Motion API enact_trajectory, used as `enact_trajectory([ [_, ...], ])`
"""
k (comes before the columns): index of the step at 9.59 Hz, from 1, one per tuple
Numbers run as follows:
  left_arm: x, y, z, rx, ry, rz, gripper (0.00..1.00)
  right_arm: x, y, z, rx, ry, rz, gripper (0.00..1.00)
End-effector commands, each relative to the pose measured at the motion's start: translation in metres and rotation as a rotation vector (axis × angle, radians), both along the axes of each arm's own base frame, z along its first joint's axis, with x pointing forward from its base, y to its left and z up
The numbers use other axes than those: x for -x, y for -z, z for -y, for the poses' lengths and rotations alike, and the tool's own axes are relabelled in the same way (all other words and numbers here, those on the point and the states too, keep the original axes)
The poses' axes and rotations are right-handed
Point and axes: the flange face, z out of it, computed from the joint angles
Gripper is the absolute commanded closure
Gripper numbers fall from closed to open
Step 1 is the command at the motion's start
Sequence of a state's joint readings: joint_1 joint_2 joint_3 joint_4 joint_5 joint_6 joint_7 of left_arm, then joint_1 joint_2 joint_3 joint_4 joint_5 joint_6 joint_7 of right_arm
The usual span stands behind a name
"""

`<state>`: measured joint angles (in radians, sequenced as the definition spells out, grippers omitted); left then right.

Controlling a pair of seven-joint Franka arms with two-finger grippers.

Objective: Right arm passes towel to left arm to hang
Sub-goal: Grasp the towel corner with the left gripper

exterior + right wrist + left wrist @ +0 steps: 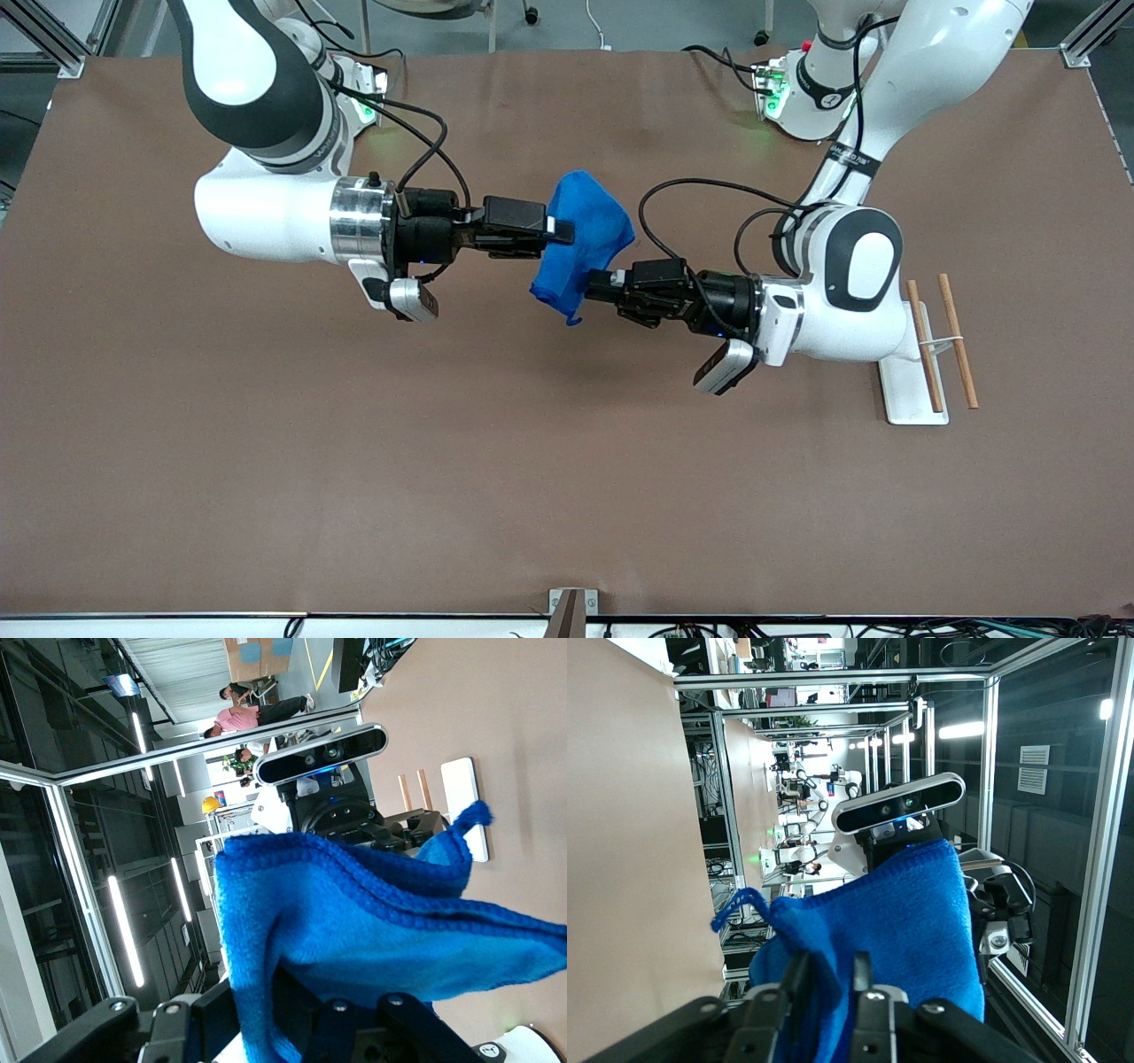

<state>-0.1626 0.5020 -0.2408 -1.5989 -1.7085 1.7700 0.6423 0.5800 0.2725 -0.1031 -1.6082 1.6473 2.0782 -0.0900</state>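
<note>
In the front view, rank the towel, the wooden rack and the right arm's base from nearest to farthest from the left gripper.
1. Towel: between the jaws of the left gripper, over mid-table.
2. Rack: on the table at the left arm's end.
3. Right arm's base: at the table's edge, right arm's end.

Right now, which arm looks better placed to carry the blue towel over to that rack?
Probably the left: its gripper already closes around the towel, and the rack stands at its end. The right gripper holds the towel too.
</note>
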Motion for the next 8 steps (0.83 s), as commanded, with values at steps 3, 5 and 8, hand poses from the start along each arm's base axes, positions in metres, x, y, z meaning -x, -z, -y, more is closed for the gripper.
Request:
enact_trajectory([
  [3,0.001,0.016,0.000,-0.009,-0.013,-0.013,1.00,-0.003,-0.003,-0.002,-0.020,0.008,-0.001,1.00],
  [5,-0.005,0.011,-0.011,-0.019,-0.028,-0.011,1.00,-0.003,-0.003,-0.002,-0.021,0.010,-0.002,1.00],
  [8,-0.014,-0.019,-0.040,-0.153,-0.033,-0.004,1.00,-0.003,-0.005,-0.001,-0.019,0.011,-0.009,0.01],
])
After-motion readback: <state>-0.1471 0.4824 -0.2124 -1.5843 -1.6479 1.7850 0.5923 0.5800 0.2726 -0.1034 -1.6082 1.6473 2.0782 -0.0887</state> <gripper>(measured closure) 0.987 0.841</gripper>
